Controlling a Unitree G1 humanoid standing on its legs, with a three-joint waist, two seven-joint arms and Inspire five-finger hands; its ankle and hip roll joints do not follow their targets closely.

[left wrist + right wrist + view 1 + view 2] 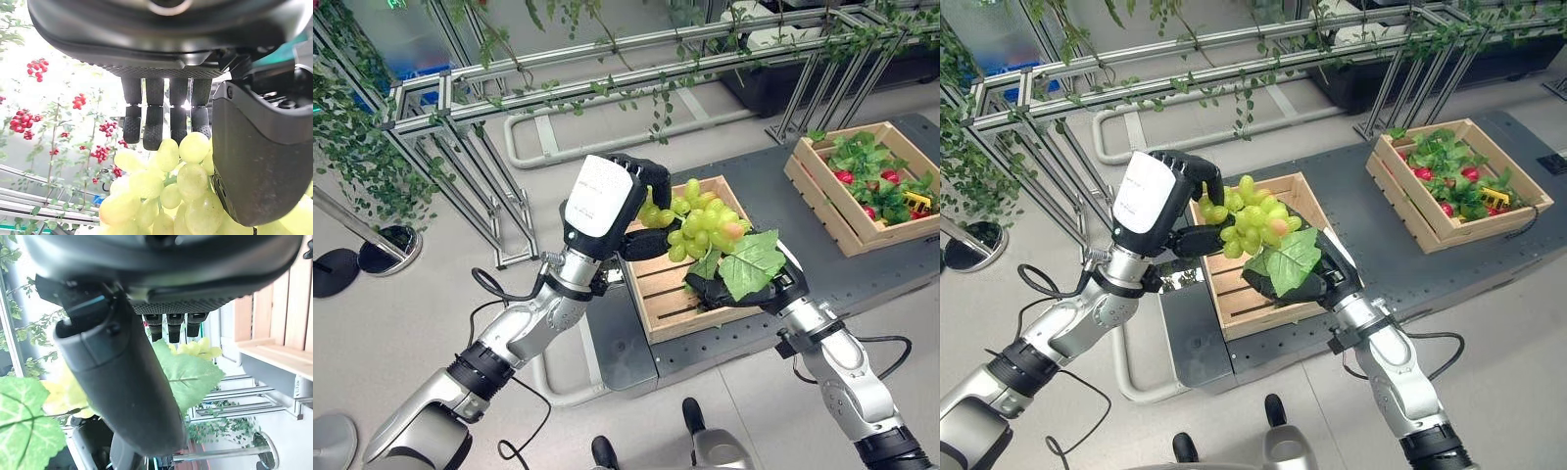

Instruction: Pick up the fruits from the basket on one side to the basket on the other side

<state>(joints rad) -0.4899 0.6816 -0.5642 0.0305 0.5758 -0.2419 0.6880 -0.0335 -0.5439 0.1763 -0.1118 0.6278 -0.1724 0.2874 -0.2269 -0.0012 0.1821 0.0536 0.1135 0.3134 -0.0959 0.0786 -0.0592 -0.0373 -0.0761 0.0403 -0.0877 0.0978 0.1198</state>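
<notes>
metal frame left, far crate full

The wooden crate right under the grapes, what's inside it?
The near wooden crate shows bare slats where visible. The green grape bunch with its leaf, held above it by the left hand, covers its far and right parts.

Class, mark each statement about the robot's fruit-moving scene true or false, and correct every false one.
1. Both hands grip the green grape bunch. False: only the left hand grips it.
2. The grapes rest inside the near crate. False: they are held above it.
3. The far crate holds red fruit among leaves. True.
4. The grapes are purple. False: they are green.
5. A green leaf hangs on the bunch. True.
</notes>
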